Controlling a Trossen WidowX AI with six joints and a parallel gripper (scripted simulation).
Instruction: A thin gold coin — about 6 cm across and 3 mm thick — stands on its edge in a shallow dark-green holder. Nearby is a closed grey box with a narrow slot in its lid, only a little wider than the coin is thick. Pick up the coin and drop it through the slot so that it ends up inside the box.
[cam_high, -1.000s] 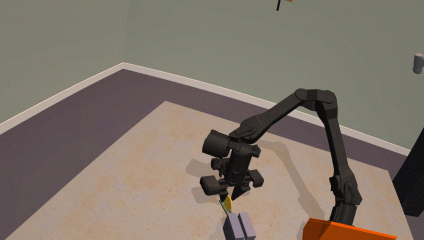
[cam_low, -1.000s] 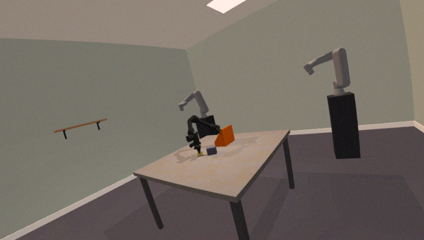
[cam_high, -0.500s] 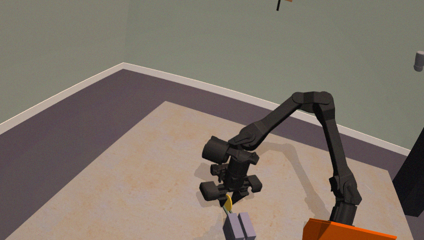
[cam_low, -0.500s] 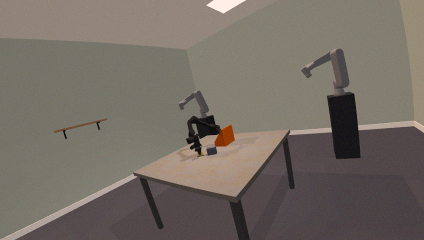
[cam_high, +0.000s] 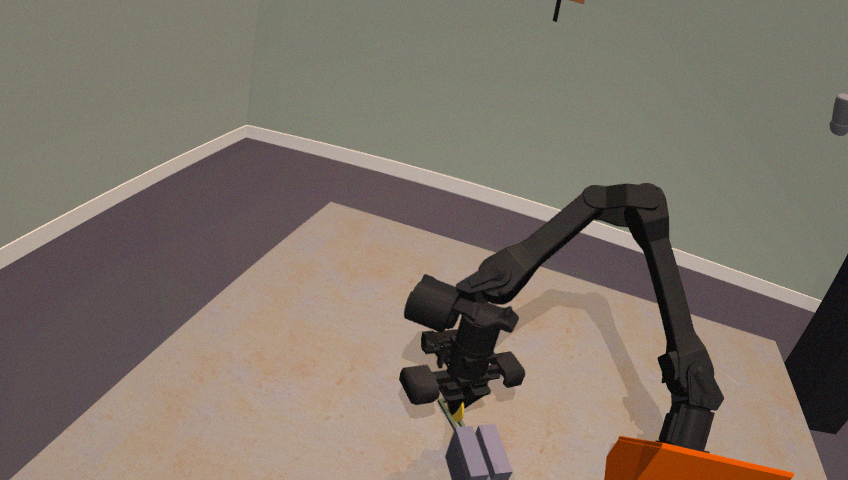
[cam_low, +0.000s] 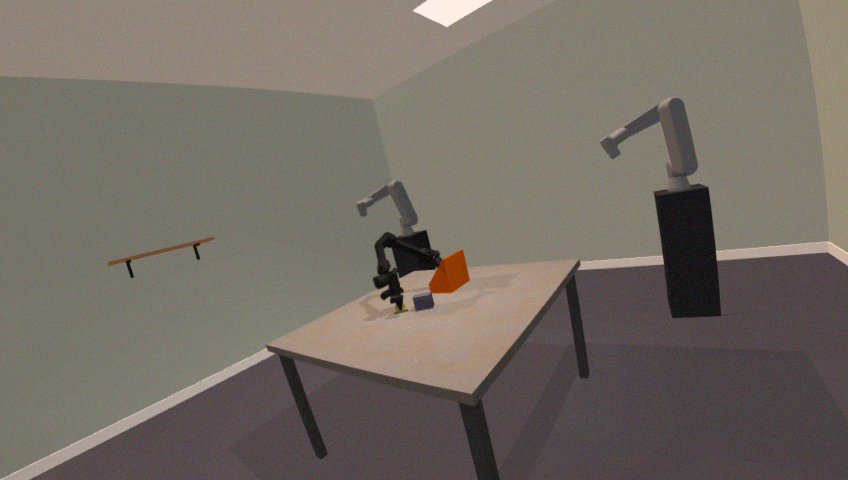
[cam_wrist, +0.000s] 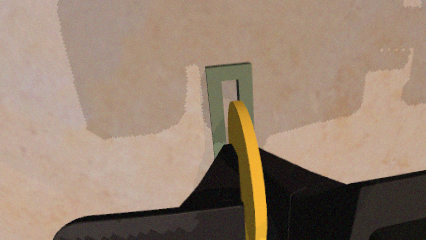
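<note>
The gold coin (cam_high: 458, 411) (cam_wrist: 255, 192) stands on edge, leaning slightly in the wrist view. My gripper (cam_high: 457, 405) (cam_low: 400, 305) (cam_wrist: 235, 152) is shut on the coin, one finger on each flat side. The green holder (cam_high: 443, 407) (cam_wrist: 215, 100) is right under the coin. The far end of its slot shows bare in the wrist view; the near end is hidden by the fingers, so I cannot tell how deep the coin sits. The closed grey box (cam_high: 468, 450) (cam_low: 423, 302) is just beyond the holder's end, its slot dark in the lid.
An orange wedge-shaped block (cam_high: 672, 463) (cam_low: 450, 274) stands on the table (cam_high: 267, 368) (cam_low: 380, 350), beside the arm's base and past the box. Grey arms on black pedestals (cam_low: 687, 255) stand off the table. A wall shelf (cam_low: 160, 251) is far away.
</note>
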